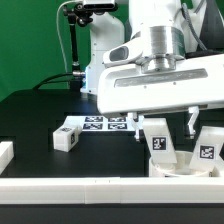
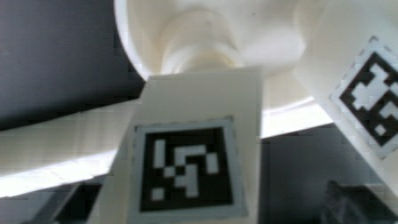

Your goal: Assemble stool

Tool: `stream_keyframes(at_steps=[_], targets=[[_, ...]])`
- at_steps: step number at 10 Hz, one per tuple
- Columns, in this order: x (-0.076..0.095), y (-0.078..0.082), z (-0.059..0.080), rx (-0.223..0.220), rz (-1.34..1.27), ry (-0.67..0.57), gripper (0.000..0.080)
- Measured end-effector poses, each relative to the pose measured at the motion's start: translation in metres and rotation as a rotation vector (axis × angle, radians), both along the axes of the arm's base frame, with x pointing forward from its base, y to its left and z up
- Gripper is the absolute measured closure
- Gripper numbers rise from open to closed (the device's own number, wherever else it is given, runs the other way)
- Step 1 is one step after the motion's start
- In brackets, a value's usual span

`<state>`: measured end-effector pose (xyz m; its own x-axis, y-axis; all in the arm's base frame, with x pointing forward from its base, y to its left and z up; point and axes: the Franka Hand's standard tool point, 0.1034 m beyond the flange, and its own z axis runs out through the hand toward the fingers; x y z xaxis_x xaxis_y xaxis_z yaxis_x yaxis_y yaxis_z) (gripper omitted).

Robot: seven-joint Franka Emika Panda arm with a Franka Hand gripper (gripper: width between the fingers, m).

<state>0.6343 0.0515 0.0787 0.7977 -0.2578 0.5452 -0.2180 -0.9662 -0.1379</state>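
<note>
My arm comes down over the exterior view's right side of the table (image 1: 30, 115), wrist tilted, with the gripper (image 1: 166, 126) pointing down and sitting low around a leg (image 1: 158, 141). The jaws are open: 1 finger (image 1: 140, 125) on each side of the leg with a gap showing on both sides, so I'm not holding anything. The leg stands at a slight tilt, its lower end on the seat (image 1: 186, 167) and its tag facing the exterior camera. In the wrist view I'm looking right down its length, with the leg (image 2: 187, 150) running away from me to the round seat (image 2: 276, 45) underneath. I can't tell how firmly it's seated. It's a tight spot, since a 2nd leg (image 1: 208, 146) stands on the seat just beside it toward the exterior view's right, and my finger on that side sits between the 2. Its tag fills the edge of the wrist view (image 2: 368, 95). A 3rd leg (image 1: 68, 137) lies on its side well apart toward the exterior view's left, near the marker board (image 1: 105, 124). A white bar (image 1: 100, 188) runs along the table in front of the seat.
</note>
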Motion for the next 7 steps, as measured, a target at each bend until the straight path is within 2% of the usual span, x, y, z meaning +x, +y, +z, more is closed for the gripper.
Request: stream_keyframes(at_steps=[2,5,7], targets=[[0.002,0.000,0.011,0.011,0.002,0.017,0.0158],[0.004,-0.009,0.032,0.040,0.004,0.087,0.0150],[0.005,-0.011,0.033,0.042,0.002,0.092,0.0150]])
